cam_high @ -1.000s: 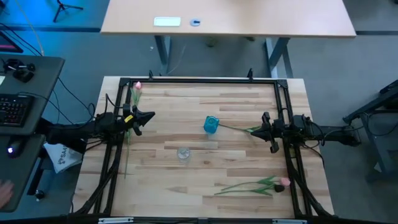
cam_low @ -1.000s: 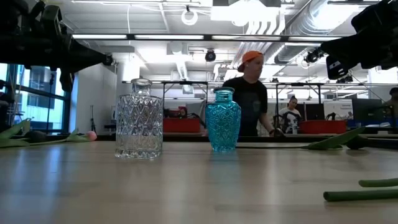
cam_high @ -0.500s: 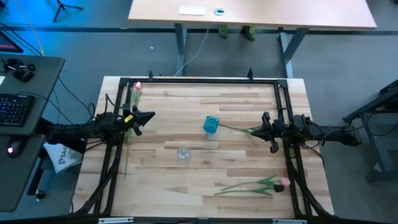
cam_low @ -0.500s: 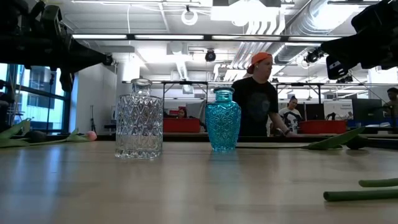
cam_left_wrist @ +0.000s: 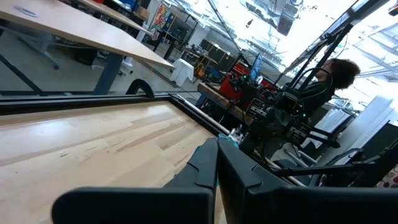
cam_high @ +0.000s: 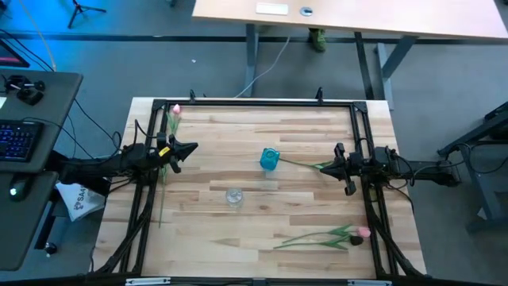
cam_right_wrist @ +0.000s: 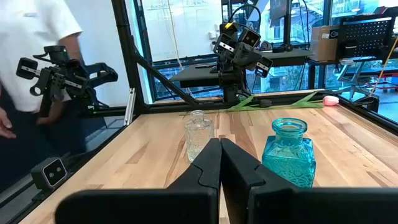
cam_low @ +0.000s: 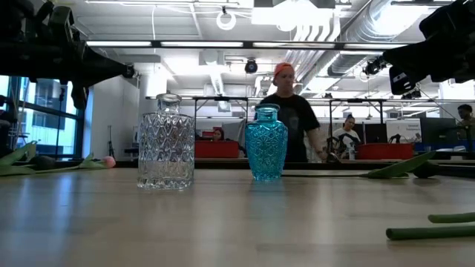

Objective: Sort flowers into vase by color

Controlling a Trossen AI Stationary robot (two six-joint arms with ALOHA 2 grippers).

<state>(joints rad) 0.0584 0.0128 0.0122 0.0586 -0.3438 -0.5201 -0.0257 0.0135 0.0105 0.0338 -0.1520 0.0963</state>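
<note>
Both arms hover over the table with shut grippers that touch nothing. My left gripper (cam_high: 193, 147) is near the left edge and my right gripper (cam_high: 327, 167) near the right edge; they point at each other. A blue vase (cam_high: 270, 159) and a clear glass vase (cam_high: 233, 195) stand between them. One pink tulip (cam_high: 174, 111) lies along the left edge, and a dark tulip head (cam_right_wrist: 266, 102) lies beside it under the left arm. A second dark tulip's stem (cam_high: 298, 164) lies between the blue vase and my right gripper. Another pink tulip (cam_high: 361, 233) lies flat near the front right corner.
A black frame (cam_high: 254, 103) runs around the tabletop. Bare wood lies in front of the vases (cam_low: 223, 222). A light desk (cam_high: 357, 16) stands beyond the far edge. People (cam_low: 286, 111) move in the room behind, and a person in white (cam_right_wrist: 37, 74) shows in the right wrist view.
Neither arm nor any flower has moved. In the high view the light desk beyond the far edge has slid to the right. The person in the orange cap behind the table has shifted about.
</note>
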